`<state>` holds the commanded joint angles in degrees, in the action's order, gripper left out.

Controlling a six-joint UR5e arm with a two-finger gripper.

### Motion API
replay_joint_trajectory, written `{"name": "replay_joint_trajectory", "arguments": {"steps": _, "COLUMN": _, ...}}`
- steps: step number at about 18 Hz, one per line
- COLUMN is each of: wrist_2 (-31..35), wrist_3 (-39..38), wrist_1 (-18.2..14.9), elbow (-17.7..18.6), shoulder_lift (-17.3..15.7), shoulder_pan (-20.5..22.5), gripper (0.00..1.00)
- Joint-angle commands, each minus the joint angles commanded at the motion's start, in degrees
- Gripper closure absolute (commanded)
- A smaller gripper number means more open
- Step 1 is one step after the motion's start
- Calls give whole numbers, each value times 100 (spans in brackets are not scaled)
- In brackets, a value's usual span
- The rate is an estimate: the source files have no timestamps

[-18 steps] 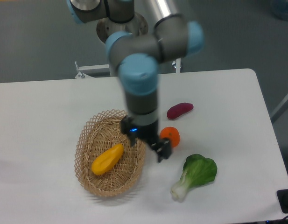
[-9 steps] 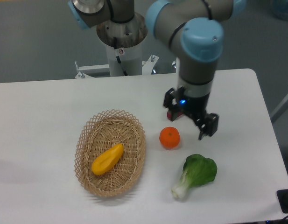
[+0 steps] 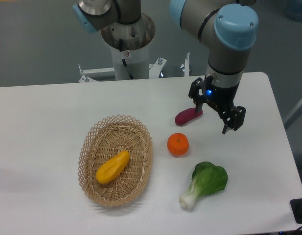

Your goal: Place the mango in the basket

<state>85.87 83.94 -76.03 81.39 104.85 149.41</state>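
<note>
Mango (image 3: 112, 167) is in the basket (image 3: 90, 142), lying flat on the woven floor, long axis diagonal, roughly centred and slightly toward the near end. Nothing touches it and it sits well inside the rim, so it looks stable. I'd call the placement done.

Gripper (image 3: 218, 111) is empty, fingers spread apart, one dark finger on each side with a clear gap between. It hangs above the desk (image 3: 43, 112) on the right side, well apart from the basket, just right of the sweet potato (image 3: 188, 116) and farther back than the orange (image 3: 177, 144). It holds nothing, which fits a released load.

The arm sits high and off to the right, so the view of the basket is unobstructed and nothing hangs over the mango. Reasonable parking spot if the job is finished.

Other items are on the bare desk right of the basket: the orange just beside the rim but not touching, the sweet potato beyond it, and the bok choy (image 3: 205, 183) nearest the camera at right. None are in the basket, so there's no mix-up with the target fruit.

Risk is low from here. Only watch item: a fingertip is close to the sweet potato, so any downward move at this spot could nudge it. I can't tell the exact height of the fingers above the desk from this one view.
</note>
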Motion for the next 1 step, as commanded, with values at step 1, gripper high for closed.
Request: {"name": "replay_joint_trajectory", "arguments": {"steps": 1, "wrist_2": 0, "wrist_3": 0, "wrist_1": 9, "elbow": 0, "shoulder_lift": 0, "shoulder_pan": 0, "gripper": 0}}
